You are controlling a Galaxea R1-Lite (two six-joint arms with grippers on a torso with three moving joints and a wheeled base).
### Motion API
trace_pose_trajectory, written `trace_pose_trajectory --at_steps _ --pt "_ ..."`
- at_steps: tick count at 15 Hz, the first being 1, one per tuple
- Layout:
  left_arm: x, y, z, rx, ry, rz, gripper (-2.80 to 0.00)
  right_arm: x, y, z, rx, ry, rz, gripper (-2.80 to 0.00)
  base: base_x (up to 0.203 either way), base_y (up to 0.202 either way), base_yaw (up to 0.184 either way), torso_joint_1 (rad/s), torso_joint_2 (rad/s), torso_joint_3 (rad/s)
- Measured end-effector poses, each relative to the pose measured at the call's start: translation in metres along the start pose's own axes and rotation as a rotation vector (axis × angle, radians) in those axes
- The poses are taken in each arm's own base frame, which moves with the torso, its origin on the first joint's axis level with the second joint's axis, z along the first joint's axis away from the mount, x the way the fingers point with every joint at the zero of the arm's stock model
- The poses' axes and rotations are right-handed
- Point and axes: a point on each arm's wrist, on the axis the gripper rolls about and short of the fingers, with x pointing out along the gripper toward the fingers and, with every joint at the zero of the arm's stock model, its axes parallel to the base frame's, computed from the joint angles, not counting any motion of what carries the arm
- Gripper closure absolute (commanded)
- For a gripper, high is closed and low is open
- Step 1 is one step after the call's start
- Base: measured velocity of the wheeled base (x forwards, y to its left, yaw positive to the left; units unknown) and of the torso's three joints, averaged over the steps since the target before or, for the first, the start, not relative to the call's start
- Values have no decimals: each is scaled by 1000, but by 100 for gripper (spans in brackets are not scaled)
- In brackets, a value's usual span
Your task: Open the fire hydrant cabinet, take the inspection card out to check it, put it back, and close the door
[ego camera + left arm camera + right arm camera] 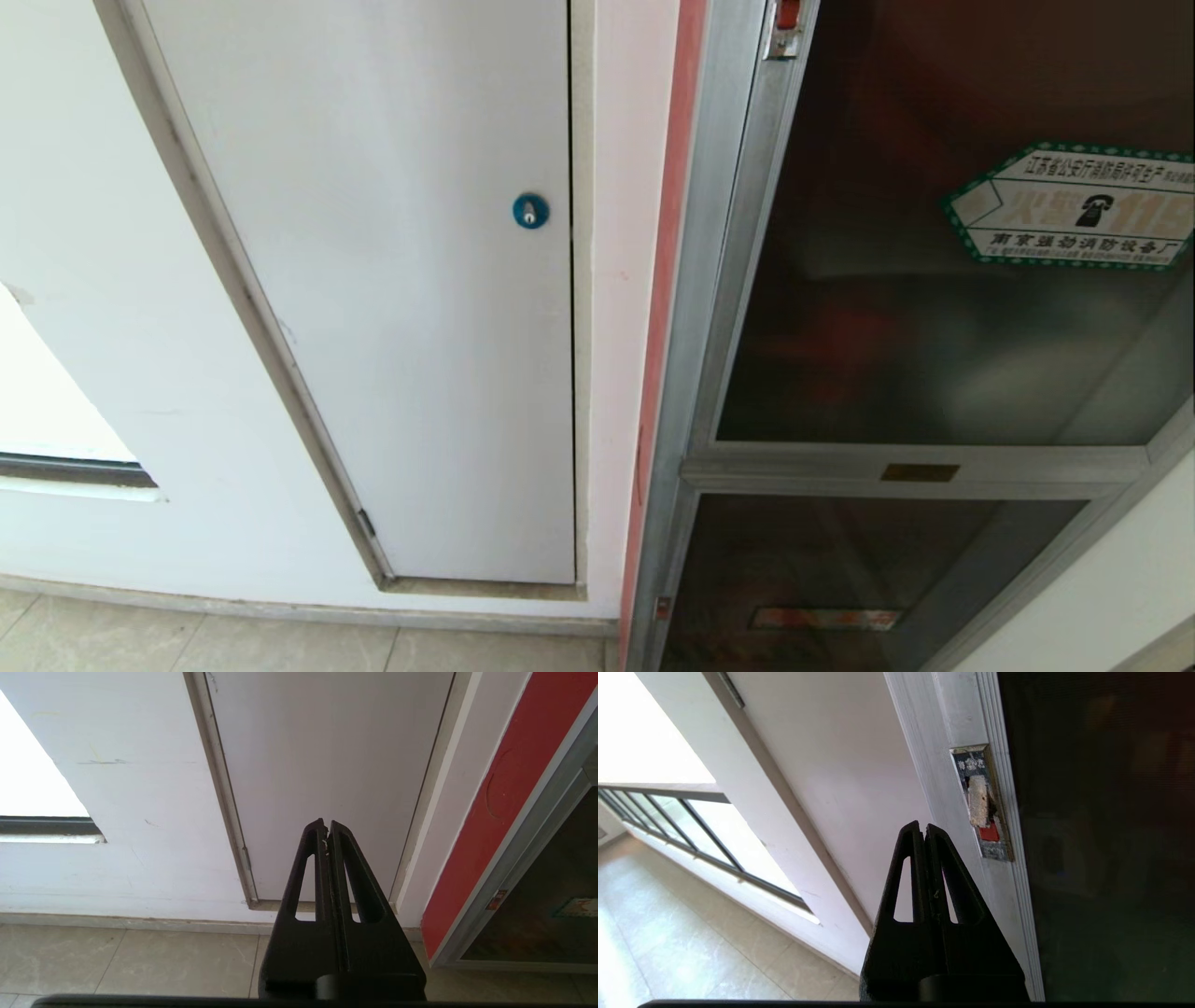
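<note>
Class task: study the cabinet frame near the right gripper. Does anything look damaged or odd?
Yes. The small latch plate set in the silver frame of the fire hydrant cabinet looks worn: its label is scuffed, and a rough white block sits crookedly above a red patch.

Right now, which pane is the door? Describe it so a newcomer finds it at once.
Start at the fire hydrant cabinet, the silver-framed unit right of the white panel with the blue lock. The door is its large upper dark glass pane. Only it carries the green-edged hexagonal sticker; the lower pane is smaller.
</note>
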Motion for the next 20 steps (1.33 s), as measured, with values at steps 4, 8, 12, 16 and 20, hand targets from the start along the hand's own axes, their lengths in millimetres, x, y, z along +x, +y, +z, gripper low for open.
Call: trace_pose_trajectory --at_steps 4,8,12,16,20 --pt "0 0 0 0 0 0 0 24 -12 -13 -4 16 19 0 0 0 0 0 0 0" --pt "0 0 0 0 0 0 0 43 -26 -25 -7 36 21 0 0 0 0 0 0 0" --pt "0 0 0 0 0 0 0 49 -37 -28 -12 41 20 0 0 0 0 0 0 0" --pt "0 0 0 0 0 0 0 52 -45 -27 -18 33 28 0 0 0 0 0 0 0" --pt "0 0 0 0 0 0 0 54 -46 -29 -19 40 48 0 0 0 0 0 0 0"
